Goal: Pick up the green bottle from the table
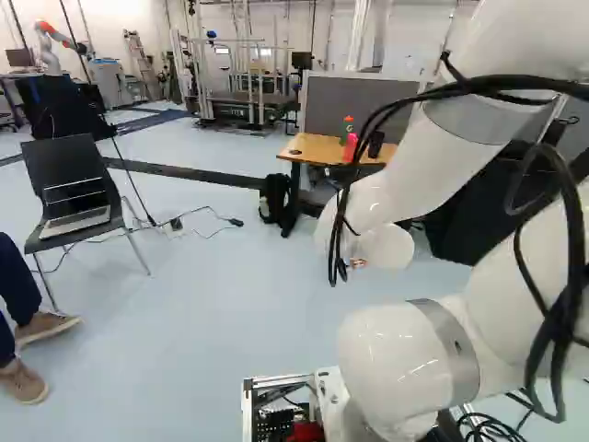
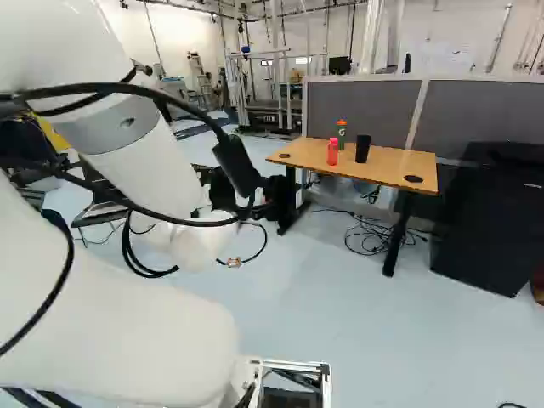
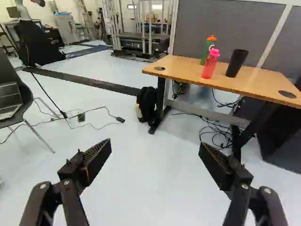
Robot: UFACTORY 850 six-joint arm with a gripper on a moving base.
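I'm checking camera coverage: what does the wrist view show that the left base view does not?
Only the wrist view: the open black gripper and the dark round hole past the black cup on the wooden table.

Only the left base view: my white arm and a person's dark-trousered leg.

Both: the green bottle with orange cap, the pink bottle, the cup, part of the table, the black chair and laptop.

Wooden table [image 2: 378, 167] before grey partition [image 2: 484, 115], pale floor [image 2: 340, 319], white walls.
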